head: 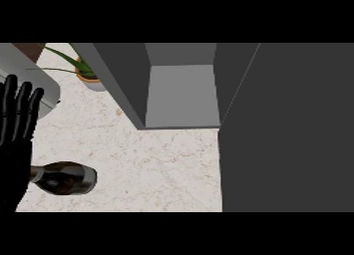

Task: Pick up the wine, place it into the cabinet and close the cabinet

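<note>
Left robot hand open, holding nothing; wine beside it; cabinet open; plant behind.

Dark wine bottle standing upright on counter, grey cabinet open

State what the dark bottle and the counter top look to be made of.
Dark wine bottle: likely glass, glossy, with soft highlights on its brown-black body. Pale speckled counter top: stone-like, perhaps marble, with reddish veining on cream and a flat, matte look.
</note>
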You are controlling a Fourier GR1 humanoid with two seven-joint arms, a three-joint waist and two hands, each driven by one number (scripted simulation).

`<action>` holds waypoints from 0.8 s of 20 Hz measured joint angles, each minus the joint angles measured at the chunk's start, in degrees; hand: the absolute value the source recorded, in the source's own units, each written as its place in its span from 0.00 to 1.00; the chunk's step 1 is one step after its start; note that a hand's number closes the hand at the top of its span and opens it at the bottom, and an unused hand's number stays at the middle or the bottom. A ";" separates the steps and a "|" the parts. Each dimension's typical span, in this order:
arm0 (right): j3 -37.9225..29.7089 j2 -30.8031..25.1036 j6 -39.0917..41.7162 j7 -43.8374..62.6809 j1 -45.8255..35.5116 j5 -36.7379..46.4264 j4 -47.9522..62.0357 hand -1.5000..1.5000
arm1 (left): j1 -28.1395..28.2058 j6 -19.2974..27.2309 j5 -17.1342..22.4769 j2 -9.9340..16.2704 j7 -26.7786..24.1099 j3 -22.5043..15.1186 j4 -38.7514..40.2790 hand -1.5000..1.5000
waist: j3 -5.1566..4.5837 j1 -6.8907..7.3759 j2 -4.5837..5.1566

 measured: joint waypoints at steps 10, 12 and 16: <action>5.79 -0.99 7.14 3.17 5.99 -5.88 -2.76 0.00 | 5.49 -21.88 31.38 5.95 2.88 -1.09 4.12 0.00 | -1.14 0.61 -0.89; 6.86 -1.63 8.68 5.19 7.67 -8.06 -4.48 0.00 | 7.56 -25.34 38.95 8.74 5.65 0.20 4.56 0.00 | -1.15 0.80 -1.08; 8.66 -2.62 9.74 9.81 11.18 -11.19 -10.68 0.00 | 10.81 -30.38 55.05 16.42 10.74 5.66 4.86 0.00 | -1.12 0.94 -1.38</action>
